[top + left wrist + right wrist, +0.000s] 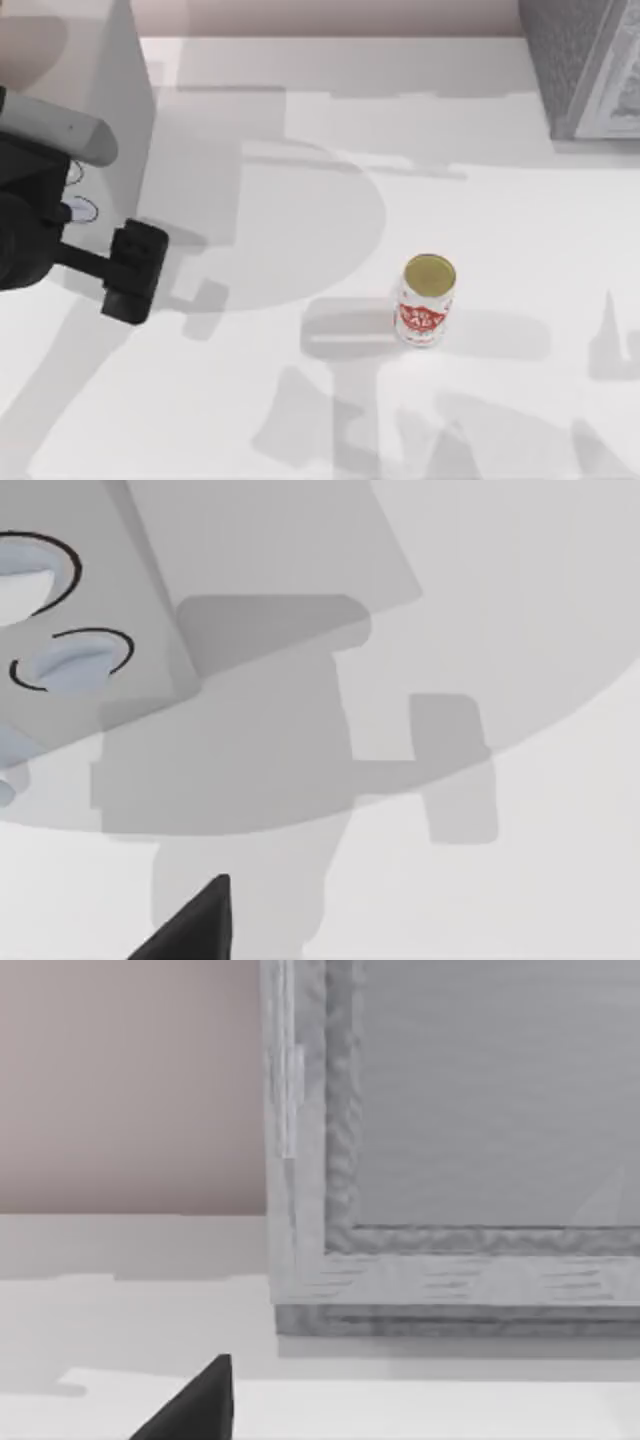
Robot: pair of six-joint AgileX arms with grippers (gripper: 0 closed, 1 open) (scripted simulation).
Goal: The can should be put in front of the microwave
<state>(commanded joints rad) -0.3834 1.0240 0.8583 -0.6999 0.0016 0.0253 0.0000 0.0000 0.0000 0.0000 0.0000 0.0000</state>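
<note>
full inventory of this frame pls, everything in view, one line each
can: 1, white with red lettering and gold-olive top, upright on the table right of centre, nothing touching it
microwave: 1, pale grey with ringed dials, top view's left side
speckled box: 1, darker grey with a white panel, top view's far right corner
table: 1, white, crossed by grey shadows
wall: 1, pinkish beige, behind the table
left tool: 1, black, low over the table in front of the microwave, well apart from the can
right tool: 1, black fingertip, facing the speckled box
</note>
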